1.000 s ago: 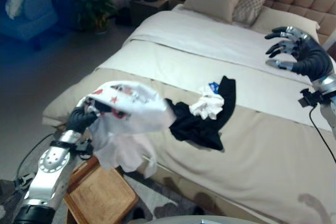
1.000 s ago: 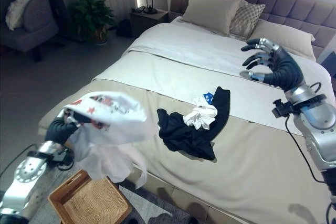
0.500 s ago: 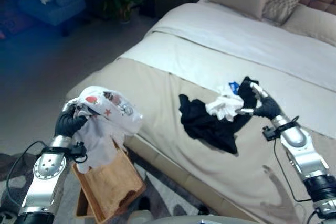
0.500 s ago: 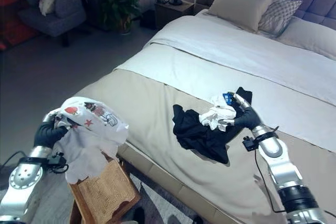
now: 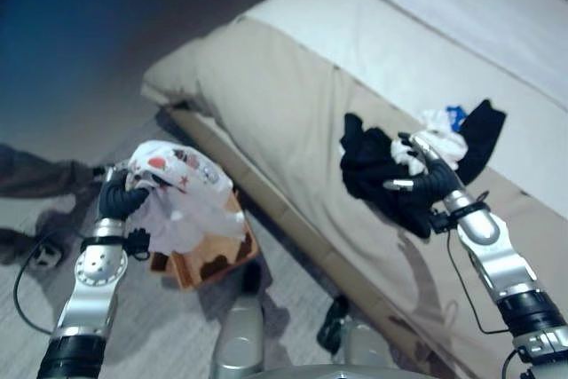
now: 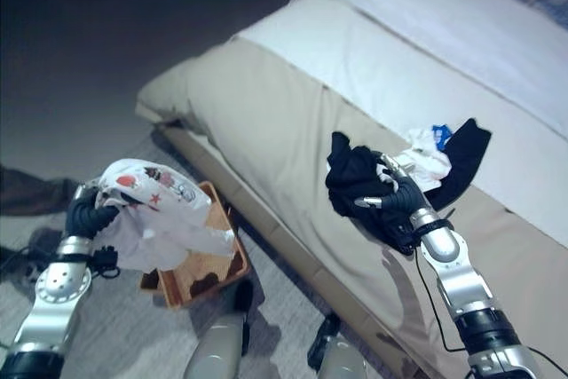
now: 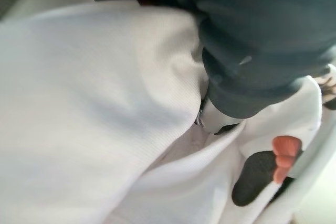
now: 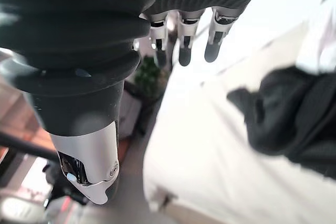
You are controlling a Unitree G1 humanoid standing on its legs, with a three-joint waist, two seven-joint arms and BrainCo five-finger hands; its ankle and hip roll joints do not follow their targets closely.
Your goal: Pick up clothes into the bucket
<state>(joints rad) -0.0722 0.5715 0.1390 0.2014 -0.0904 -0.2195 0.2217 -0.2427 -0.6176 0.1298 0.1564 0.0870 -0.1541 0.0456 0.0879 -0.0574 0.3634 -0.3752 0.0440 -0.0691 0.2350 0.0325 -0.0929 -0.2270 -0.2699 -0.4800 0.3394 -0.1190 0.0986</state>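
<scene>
Right hand (image 6: 395, 194) is above black garment (image 6: 355, 175), fingers spread.

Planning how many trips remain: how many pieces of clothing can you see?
3: a white printed garment in the left robot hand over the basket; a black garment and a white one on the bed. More may be hidden.

The white printed garment (image 6: 155, 210) hides most of the wicker basket (image 6: 209, 272).

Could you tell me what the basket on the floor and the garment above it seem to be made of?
Basket: apparently woven wicker or rattan, matte tan with visible weave. Printed white garment, gripped by the left robot hand: soft, matte knit fabric, probably cotton; it drapes in loose folds.
</scene>
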